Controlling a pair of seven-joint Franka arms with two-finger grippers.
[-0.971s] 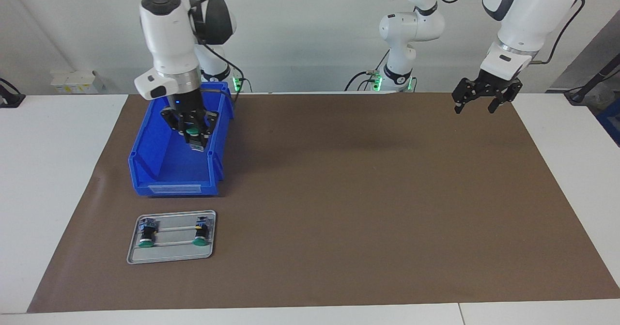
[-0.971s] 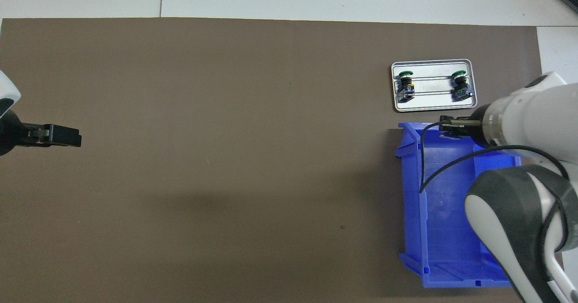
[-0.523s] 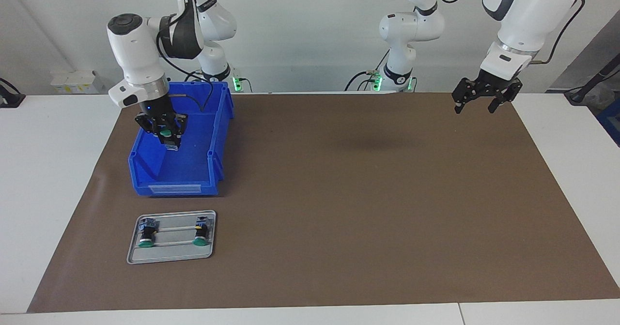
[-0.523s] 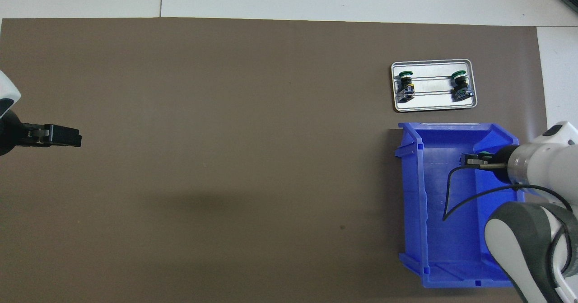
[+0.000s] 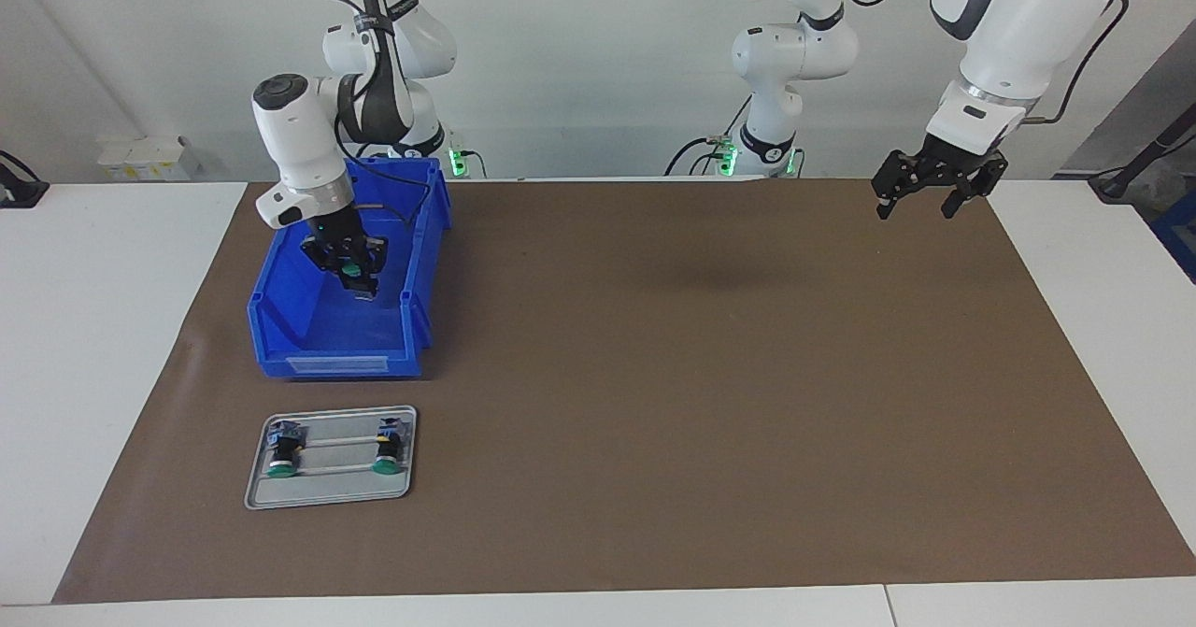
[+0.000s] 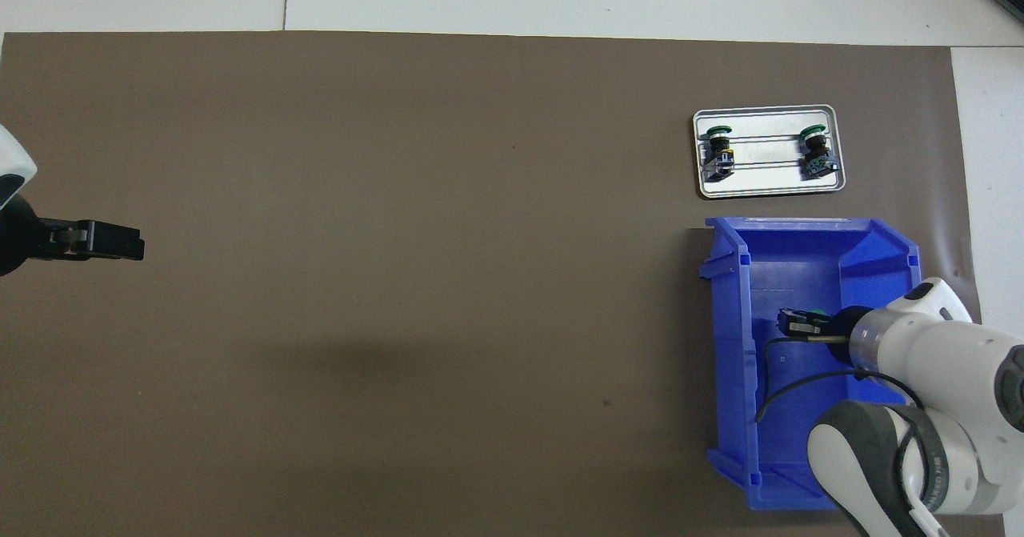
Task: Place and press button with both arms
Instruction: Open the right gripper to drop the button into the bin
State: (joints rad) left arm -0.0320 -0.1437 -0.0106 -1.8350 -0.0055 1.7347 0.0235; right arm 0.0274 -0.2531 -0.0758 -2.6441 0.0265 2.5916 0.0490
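3 push-buttons alike, each with a round green cap, black cylindrical body and grey-blue base. 1 button [image 5: 356, 277] is clamped in the closed jaws of the right gripper [image 5: 354, 279], cap uppermost, low inside the blue bin [image 5: 280, 314]. The other 2 buttons [image 5: 283, 449] [image 5: 387, 448] lie on their sides, well apart, on the grey tray [image 5: 327, 494], caps pointing away from the robots.
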